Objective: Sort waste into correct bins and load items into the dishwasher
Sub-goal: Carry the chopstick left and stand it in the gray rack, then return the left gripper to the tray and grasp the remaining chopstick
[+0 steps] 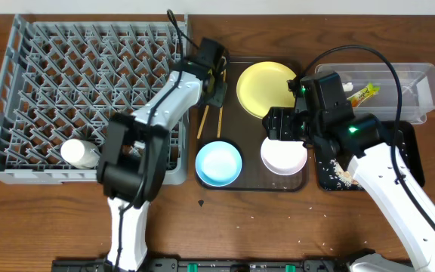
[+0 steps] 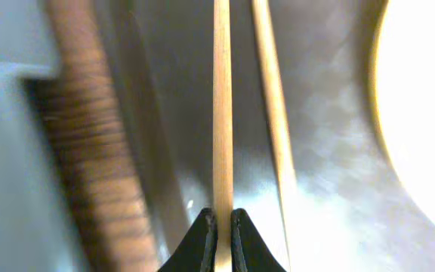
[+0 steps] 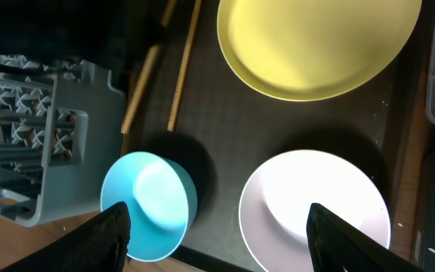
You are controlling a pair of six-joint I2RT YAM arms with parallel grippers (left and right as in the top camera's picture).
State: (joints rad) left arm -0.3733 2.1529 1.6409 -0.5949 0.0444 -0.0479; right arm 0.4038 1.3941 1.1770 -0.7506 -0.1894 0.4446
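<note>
My left gripper point(image 2: 223, 223) is shut on one wooden chopstick point(image 2: 222, 113), and the second chopstick point(image 2: 272, 98) lies just to its right. From overhead, that gripper point(image 1: 218, 97) sits at the dark brown tray's left end, beside the grey dish rack point(image 1: 51, 75). Both chopsticks point(image 1: 219, 121) point toward the light blue bowl point(image 1: 218, 163). My right gripper point(image 3: 217, 219) hangs open with nothing in it, above the back edge of the white bowl point(image 3: 316, 208). The pale yellow plate point(image 1: 266, 87) lies at the tray's back. A small white cup point(image 1: 79, 153) rests in the rack.
The brown serving tray point(image 1: 251, 181) holds the dishes. At the right, a clear tub point(image 1: 421, 79) contains the yellow wrapper point(image 1: 362, 94). In front of it, a black tray point(image 1: 410, 162) carries beige crumbs point(image 1: 344, 175). My right arm crosses over that black tray.
</note>
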